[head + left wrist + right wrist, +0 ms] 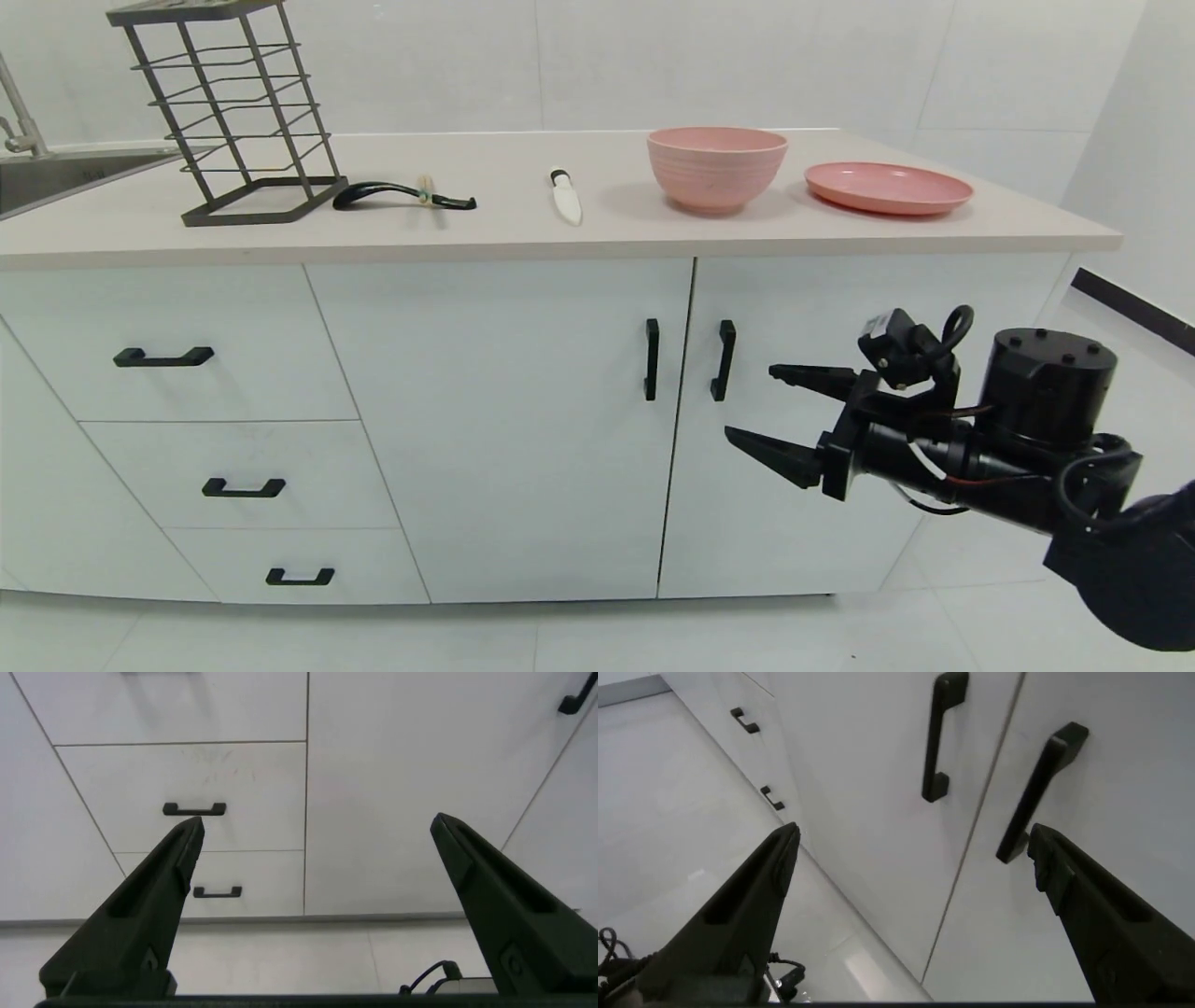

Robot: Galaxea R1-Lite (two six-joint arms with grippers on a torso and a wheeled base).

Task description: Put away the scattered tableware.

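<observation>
Your right gripper (752,403) hung with its jaws spread wide and empty, the cabinet's door handles (722,359) close by at its eleven o'clock. Your left gripper (316,826) also gaped on nothing, facing the drawers (187,784). On the countertop (523,238), the pink bowl (717,168) sat at the right gripper's twelve o'clock and the plate (889,187) at one. The knife (566,196) lay between ten and eleven, with the black spoon (401,194) and rack (233,112) at ten.
</observation>
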